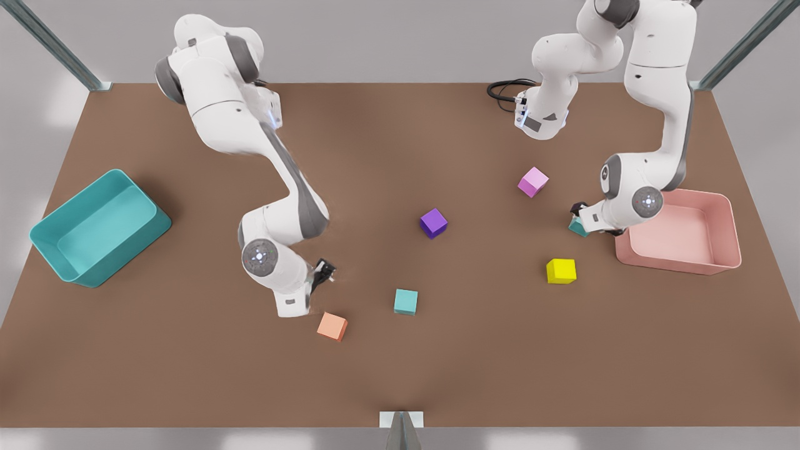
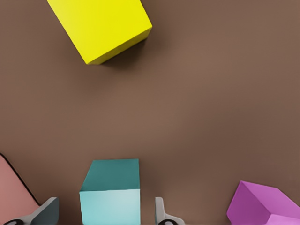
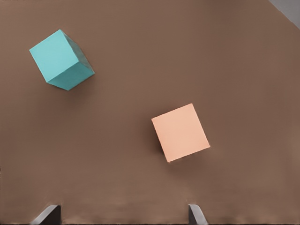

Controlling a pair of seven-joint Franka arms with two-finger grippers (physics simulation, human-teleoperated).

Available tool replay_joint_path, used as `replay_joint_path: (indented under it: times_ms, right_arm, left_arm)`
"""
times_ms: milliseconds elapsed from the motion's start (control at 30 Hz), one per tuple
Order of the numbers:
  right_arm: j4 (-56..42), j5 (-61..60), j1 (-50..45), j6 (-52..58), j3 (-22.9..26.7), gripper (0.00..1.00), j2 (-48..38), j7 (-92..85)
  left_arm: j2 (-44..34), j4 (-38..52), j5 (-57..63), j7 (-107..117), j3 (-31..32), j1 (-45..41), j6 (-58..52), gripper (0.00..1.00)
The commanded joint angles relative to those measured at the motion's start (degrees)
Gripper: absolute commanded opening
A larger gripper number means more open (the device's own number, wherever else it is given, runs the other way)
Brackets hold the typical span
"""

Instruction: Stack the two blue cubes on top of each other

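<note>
One blue cube (image 2: 110,192) stands on the table between the fingers of my left gripper (image 2: 105,210), which is open with a small gap on each side. In the front view this cube (image 1: 577,228) is half hidden under that gripper (image 1: 579,214), beside the pink bin. The other blue cube (image 1: 405,301) (image 3: 60,60) sits free near the table's front middle. My right gripper (image 1: 324,272) (image 3: 122,213) hovers open over bare table at the front view's left of it, with an orange cube (image 3: 180,132) close ahead.
A yellow cube (image 1: 561,270) (image 2: 101,27), a pink-violet cube (image 1: 533,182) (image 2: 265,204) and a dark purple cube (image 1: 433,223) lie around the middle. The orange cube (image 1: 332,326) is near the front. A pink bin (image 1: 719,265) stands at the right, a teal bin (image 1: 56,253) at the left.
</note>
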State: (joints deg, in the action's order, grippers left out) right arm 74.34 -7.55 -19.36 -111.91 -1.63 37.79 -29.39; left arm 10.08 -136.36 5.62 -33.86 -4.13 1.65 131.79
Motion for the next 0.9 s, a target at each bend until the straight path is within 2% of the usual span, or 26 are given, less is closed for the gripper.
replay_joint_path:
  times_ms: [0, 133, 167, 200, 300, 367, 433, 533, 633, 667, 733, 800, 867]
  right_arm:
    - [-0.08, 1.40, 3.71, 21.38, 0.05, 1.00, -2.46, 17.44]
    - [-1.21, 8.87, 9.16, 35.60, -0.04, 1.00, -10.36, 17.52]
    - [-3.49, 10.62, 9.42, 39.99, -0.04, 1.00, -12.29, 17.26]
    - [-10.18, 12.56, 10.48, 50.38, 0.05, 1.00, -14.58, 17.35]
    - [-7.20, 13.44, 13.29, 50.74, -0.04, 1.00, -25.57, 18.05]
    - [1.23, 13.35, 13.82, 45.91, -0.13, 1.00, -33.30, 18.23]
    - [7.13, 12.83, 14.61, 41.51, -0.57, 1.00, -36.82, 18.31]
    - [8.89, 12.39, 14.70, 40.89, -0.57, 1.00, -37.17, 18.31]
    - [8.71, 12.39, 14.70, 40.98, -0.57, 1.00, -36.65, 18.23]
    - [8.71, 12.39, 14.70, 40.98, -0.57, 1.00, -36.56, 18.23]
    - [8.71, 12.39, 14.79, 40.98, -0.57, 1.00, -36.38, 18.14]
    - [8.71, 12.48, 14.79, 40.98, -0.57, 1.00, -36.30, 17.79]
    - [8.71, 12.39, 14.87, 40.98, -0.39, 1.00, -35.94, 17.44]
  left_arm:
    - [1.26, 0.04, 0.00, -14.04, -0.01, 0.46, 2.68, 1.00]
    - [3.19, 0.04, 0.00, -13.95, -0.01, 0.72, 5.05, 1.00]
    - [3.19, -0.05, 0.00, -13.95, -0.01, 0.72, 5.05, 1.00]
    - [3.37, -0.05, 0.00, -13.95, -0.01, 0.72, 5.05, 1.00]
    - [4.60, -1.28, 0.00, -13.34, -0.01, 0.98, 5.75, 1.00]
    - [5.48, -2.60, 0.00, -12.99, -0.01, 1.07, 7.51, 1.00]
    - [5.92, -2.51, 0.00, -12.99, -0.01, 1.16, 7.60, 1.00]
    - [6.71, -2.51, -0.09, -12.99, -0.01, 1.16, 8.13, 0.98]
    - [6.88, -2.51, -0.09, -12.99, -0.27, 1.25, 8.22, 0.91]
    - [6.97, -2.51, -0.09, -12.99, -0.53, 1.25, 8.30, 0.87]
    - [6.88, -2.42, -0.09, -12.99, -0.53, 1.25, 8.39, 0.71]
    - [6.71, -2.42, -0.09, -12.99, -0.53, 1.25, 8.39, 0.65]
    - [5.13, -2.42, -0.09, -10.27, -0.53, 1.16, 7.69, 0.54]
